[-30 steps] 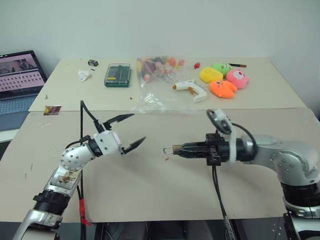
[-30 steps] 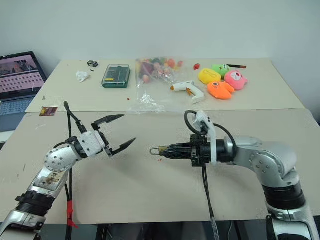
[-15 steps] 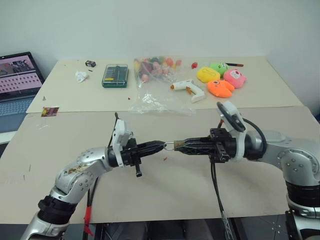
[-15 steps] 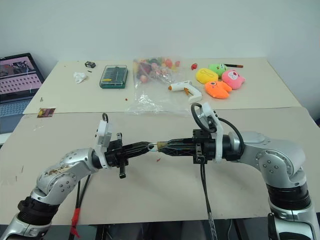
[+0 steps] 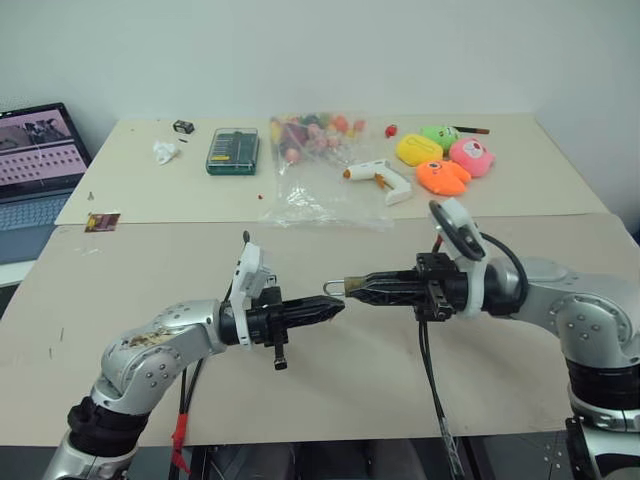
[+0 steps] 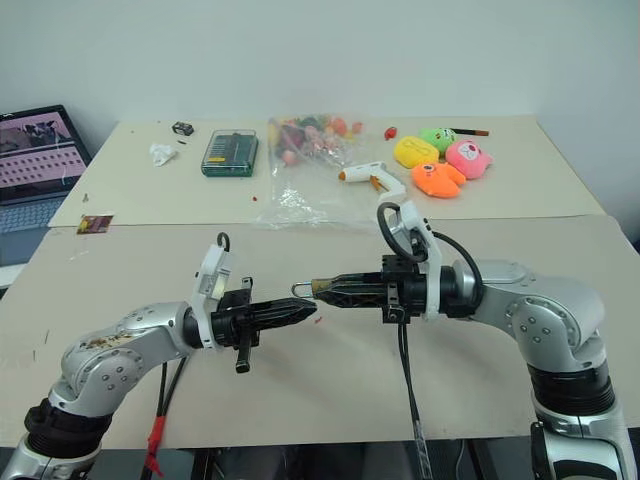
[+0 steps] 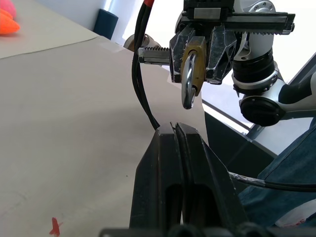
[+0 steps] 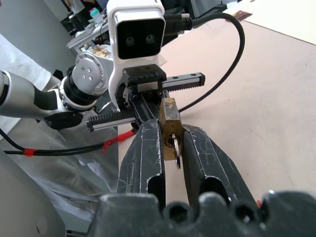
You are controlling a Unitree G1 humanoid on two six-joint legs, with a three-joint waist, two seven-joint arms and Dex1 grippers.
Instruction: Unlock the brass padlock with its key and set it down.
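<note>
We see the right claw (image 5: 352, 288) reaching level toward the robot's left above the beige worktop (image 5: 300, 380), its two black fingers (image 8: 148, 153) clamped on the small yellow-brass padlock (image 8: 169, 129). The brass body sits pinched between the fingertips, with its thin silver U-shaped shackle (image 7: 187, 91) sticking out past them toward the other arm. In the right wrist view a small silver key (image 8: 176, 148) hangs at the end of the padlock body nearer the wrist, between the fingers.

The left claw (image 5: 338, 306) points level toward the robot's right, with its fingers pressed fully together and nothing between them. Its tip lies just below and beside the shackle, close to it; we cannot tell whether they touch.

The padlock is held in the air over the near part of the worktop, between the two arms. A small red scrap (image 5: 331, 318) lies on the worktop near the claws. At the far side lie a green screwdriver case (image 5: 234, 150), a clear plastic bag of coloured bits (image 5: 310, 160), a white glue gun (image 5: 385, 178) and bright plush toys (image 5: 445, 160).
</note>
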